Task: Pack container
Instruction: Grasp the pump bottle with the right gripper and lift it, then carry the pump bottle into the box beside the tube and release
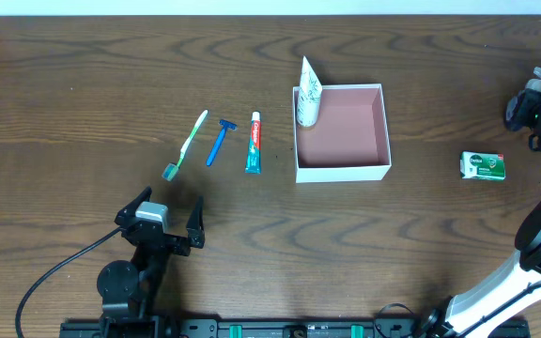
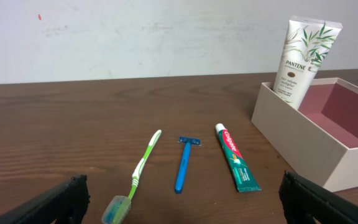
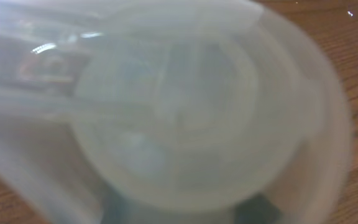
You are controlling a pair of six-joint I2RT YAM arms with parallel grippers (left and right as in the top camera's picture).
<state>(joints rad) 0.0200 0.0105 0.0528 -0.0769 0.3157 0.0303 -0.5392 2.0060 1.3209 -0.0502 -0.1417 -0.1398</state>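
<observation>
The container (image 1: pixel 341 171), a white box with a pink inside, sits at mid-table and shows in the left wrist view (image 2: pixel 300 144). A white Pantene tube (image 1: pixel 308 94) (image 2: pixel 303 59) stands in its far left corner. Left of it lie a toothpaste tube (image 1: pixel 254 143) (image 2: pixel 235 165), a blue razor (image 1: pixel 220 141) (image 2: pixel 184 163) and a green toothbrush (image 1: pixel 188 143) (image 2: pixel 143 167). My left gripper (image 1: pixel 162 230) (image 2: pixel 185 211) is open and empty, near the toothbrush's head. My right gripper (image 1: pixel 540 101) is at the far right edge, with a blurred translucent round object (image 3: pixel 185 118) filling its view between the fingers.
A green-and-white soap packet (image 1: pixel 484 166) lies on the brown wooden table (image 1: pixel 83 94) to the right of the container, below the right gripper. The left arm's cable (image 1: pixel 54 272) trails at the front left. A pale wall shows behind the table in the left wrist view.
</observation>
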